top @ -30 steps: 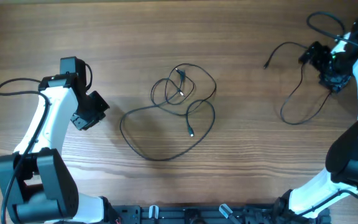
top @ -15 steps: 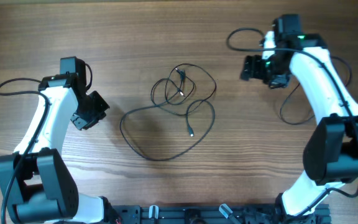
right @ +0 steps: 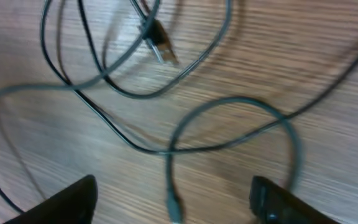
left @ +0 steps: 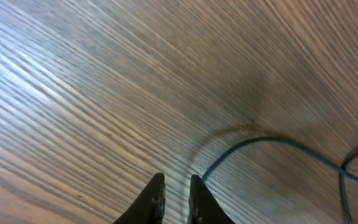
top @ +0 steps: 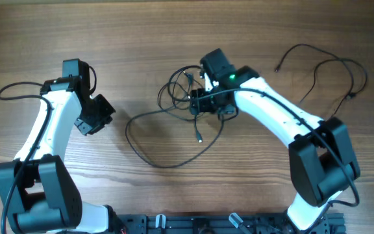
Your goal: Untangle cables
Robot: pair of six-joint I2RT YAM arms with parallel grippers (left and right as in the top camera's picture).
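L fingers (left: 156, 198) hover toward the surface's (top: 109, 39) left edge, nearly pressed together and holding nothing, w/ the slack loop (top: 149, 158) near them. Risk: nothing pins that loop, so a tug from the other side would prob drag the whole bundle instead of loosening it. Mid-surface, the tangled cables (top: 173, 91) lie in overlapping loops. R fingers (right: 73, 202) are spread wide right over them, a free plug end (right: 173, 205) between the tips (strands blur in the wrist view). Closing here could catch two strands at once & tighten the crossing. Near the far right corner lies a separate cable (top: 317, 68), well apart; a wide arm swing could sweep it into the knot.
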